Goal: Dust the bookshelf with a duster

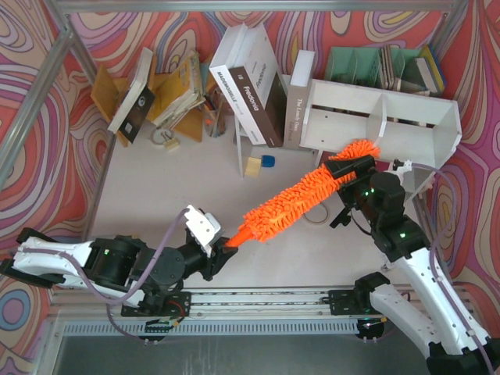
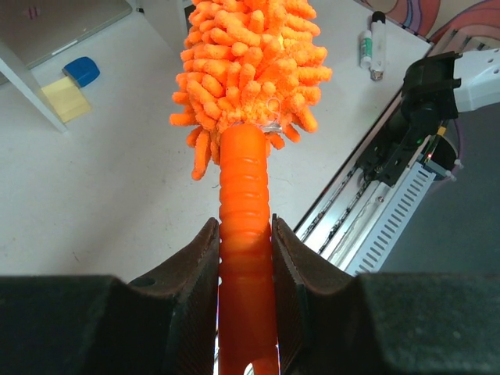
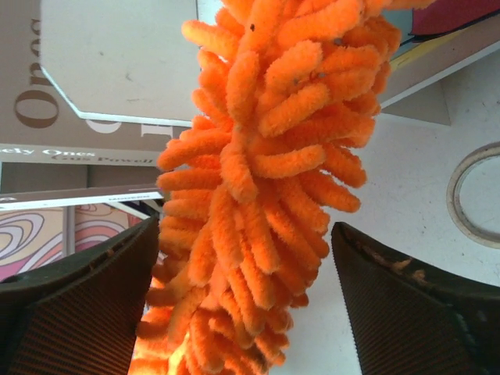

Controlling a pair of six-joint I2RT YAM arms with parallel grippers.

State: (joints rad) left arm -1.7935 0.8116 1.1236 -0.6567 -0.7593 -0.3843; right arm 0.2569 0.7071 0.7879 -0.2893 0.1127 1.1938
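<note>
Orange duster (image 1: 301, 199): shaggy head, ribbed handle; left tool (image 2: 244, 228) clamps handle, right tool (image 3: 246, 230) spread wide around head.

The left arm (image 1: 86, 269) lies low, reaching right from the left edge; the left gripper (image 2: 244, 234) is clamped on the duster (image 2: 244, 195) handle. The right arm (image 1: 422, 273) rises from the near right, bent inward; the right gripper (image 3: 246, 289) stands wide, jaws straddling the fluffy head, a gap on one side

arms (image 1: 55, 262): white shells, black joints | cables (image 1: 166, 251): lilac | lights (image 1: 105, 252): green | claw fingers (image 2: 195, 266): black, ribbed
</note>
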